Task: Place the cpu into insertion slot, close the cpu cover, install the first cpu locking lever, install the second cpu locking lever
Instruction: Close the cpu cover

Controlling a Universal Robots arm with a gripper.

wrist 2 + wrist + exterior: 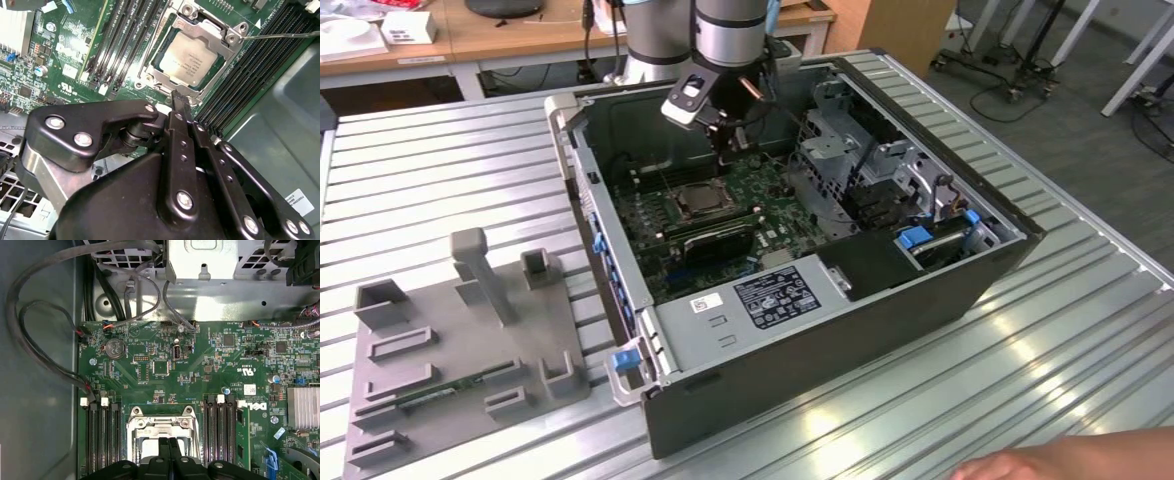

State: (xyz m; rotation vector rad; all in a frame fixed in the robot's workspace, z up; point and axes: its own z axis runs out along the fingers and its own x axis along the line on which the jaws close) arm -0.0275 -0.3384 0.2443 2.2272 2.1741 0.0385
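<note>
Second wrist view: silvery-grey square cpu (190,60), print on top, sits in dark-rimmed insertion slot (146,79) under metal cpu cover (200,31); black gripper (178,100) clenched, empty, beside cover. Exterior view: white printed label (774,295).

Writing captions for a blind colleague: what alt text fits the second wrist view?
The silvery cpu sits framed by the cpu cover on a green motherboard, memory slots either side. The black gripper, fingers together, points at the cover's edge.
</note>
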